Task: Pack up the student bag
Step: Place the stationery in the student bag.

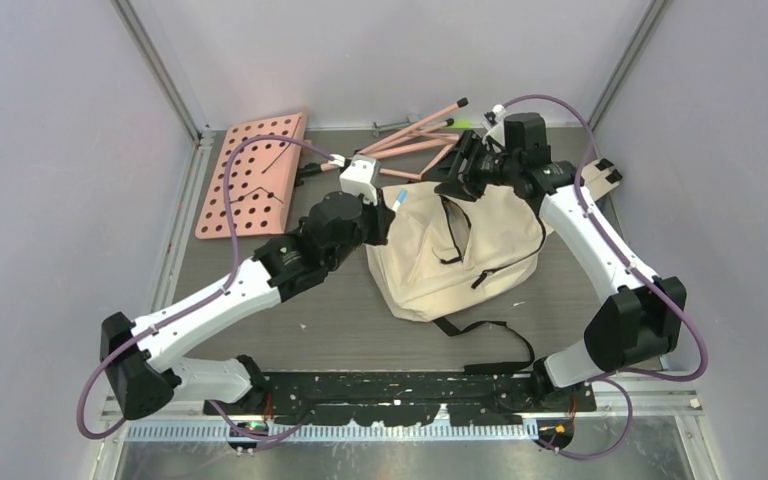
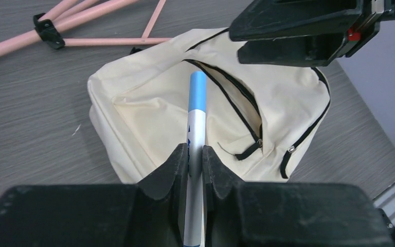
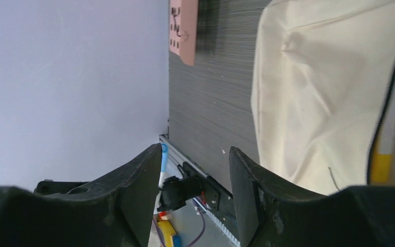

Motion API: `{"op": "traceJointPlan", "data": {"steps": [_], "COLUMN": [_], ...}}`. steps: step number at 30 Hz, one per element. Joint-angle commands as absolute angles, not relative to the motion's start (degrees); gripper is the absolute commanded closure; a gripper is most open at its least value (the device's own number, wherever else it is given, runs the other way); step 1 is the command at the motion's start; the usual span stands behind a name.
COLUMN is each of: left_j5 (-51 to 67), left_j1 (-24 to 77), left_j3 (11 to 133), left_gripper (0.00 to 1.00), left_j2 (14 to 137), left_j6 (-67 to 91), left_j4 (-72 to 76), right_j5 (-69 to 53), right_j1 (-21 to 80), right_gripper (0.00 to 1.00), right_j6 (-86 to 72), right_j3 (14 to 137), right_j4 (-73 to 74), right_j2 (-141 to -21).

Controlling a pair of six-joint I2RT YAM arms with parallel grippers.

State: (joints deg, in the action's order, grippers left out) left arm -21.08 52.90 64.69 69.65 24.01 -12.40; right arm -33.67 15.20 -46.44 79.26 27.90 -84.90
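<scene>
The student bag, a cream cloth backpack with black zippers, lies at the middle of the table, its main zipper open. My left gripper is at the bag's left upper corner, shut on a white marker with a blue cap. The cap points over the bag toward the open zipper. My right gripper hovers at the bag's far edge, open, with nothing between its fingers. The bag lies beside it, apart from the jaws. A white and yellow pen shows inside the opening.
A pink pegboard lies at the back left. A bundle of pink rods with black joints lies behind the bag. The bag's black straps trail toward the near edge. Grey walls close in on both sides.
</scene>
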Motion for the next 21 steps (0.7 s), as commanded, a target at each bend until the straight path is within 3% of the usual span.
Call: {"op": "traceJointPlan", "data": {"steps": [1, 21], "left_j5": [-19.3, -19.3], "left_j1": [52.7, 51.4], "left_j3": [68.4, 70.4], "left_gripper": [1.00, 1.00], "left_j2": [71.0, 74.7], "left_j6": [28.3, 33.4], "left_j4": [-8.1, -6.7], "right_j5": [-39.1, -44.2], "right_j1": [16.8, 19.5], "right_gripper": [0.43, 0.48], "right_j6": [-51.0, -51.8], "right_j3": [81.5, 86.2], "right_j4": [20.2, 21.7], "right_j2": [-86.1, -91.8]}}
